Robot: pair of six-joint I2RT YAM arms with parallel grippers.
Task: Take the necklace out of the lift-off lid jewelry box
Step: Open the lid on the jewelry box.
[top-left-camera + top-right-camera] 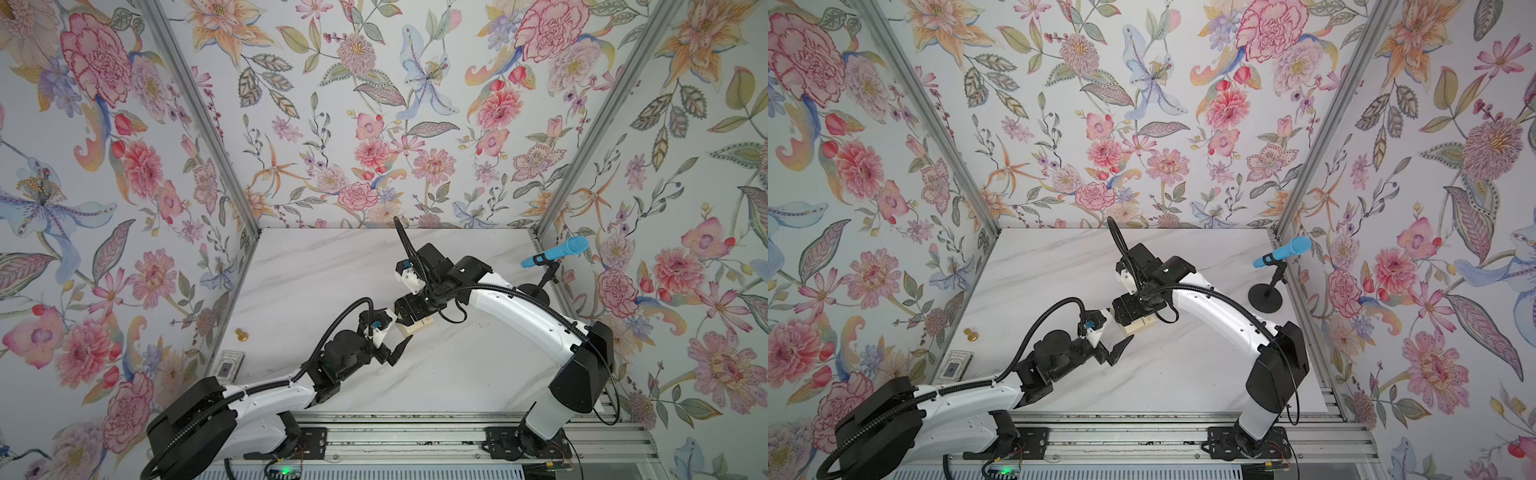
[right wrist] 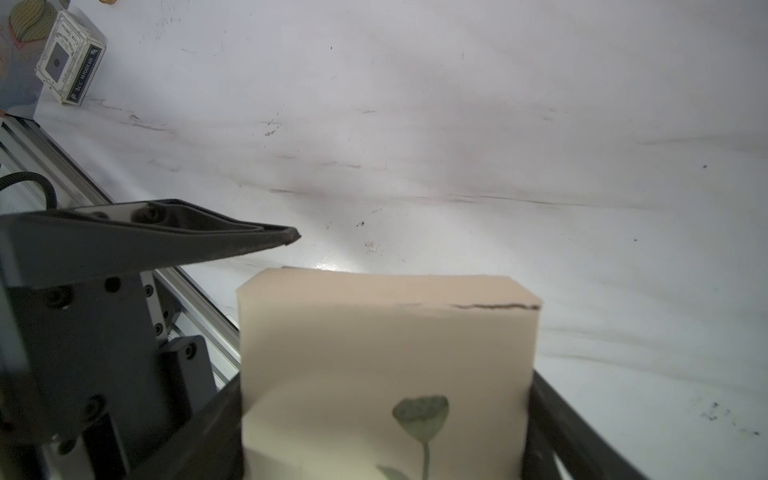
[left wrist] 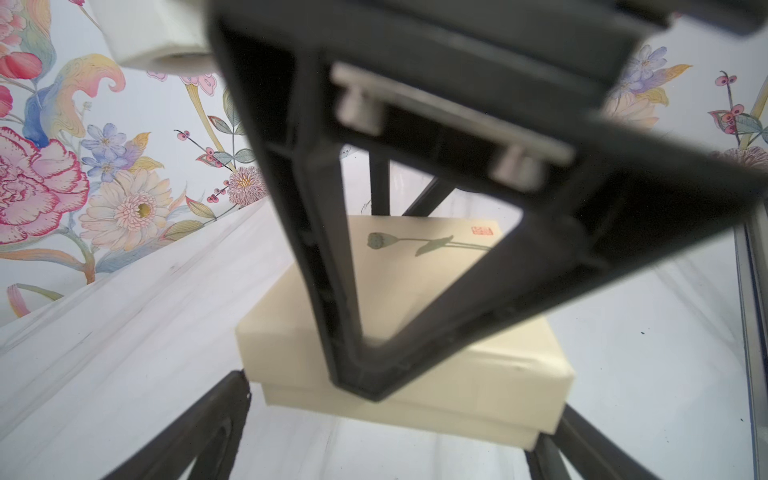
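left gripper (image 3: 401, 395): jaws wide apart, tips just beside the box's near corners, gripping nothing | right gripper (image 2: 386, 380): jaws clamped on two opposite sides of the small flat square cream jewelry box (image 1: 415, 327) with a flower-stem drawing | box: mid-way across the white marbled desk (image 1: 332, 270), between both arms, lid on | necklace: hidden, cannot be seen

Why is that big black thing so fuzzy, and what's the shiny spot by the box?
Left wrist view: the black frame sits right against the lens, so it blurs, while the jewelry box behind looks sharper. Right wrist view: light glares off the table past the box.
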